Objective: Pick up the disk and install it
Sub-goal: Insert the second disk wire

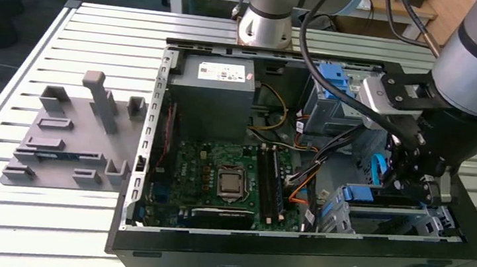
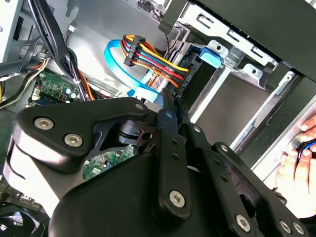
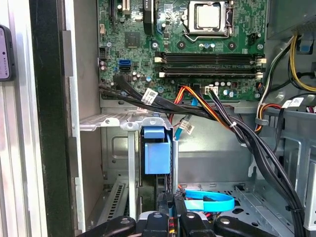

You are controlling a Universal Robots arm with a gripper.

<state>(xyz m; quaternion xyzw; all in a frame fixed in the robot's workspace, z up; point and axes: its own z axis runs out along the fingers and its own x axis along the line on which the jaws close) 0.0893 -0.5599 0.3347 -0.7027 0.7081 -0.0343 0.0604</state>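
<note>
1. The arm is reaching down into the open computer case, which is lying on the slatted metal surface.
2. The tool is hanging over the drive cage at the case's corner on the exterior view's right; in the second wrist view its fingers are lying close together around a black cable connector.
3. The disk, showing its bright blue carrier, is sitting upright in the metal drive bay, with the connector being held against its end.
4. A flat blue data cable is curling beside the bay.
5. A person's hand is resting at the case's edge.
</note>
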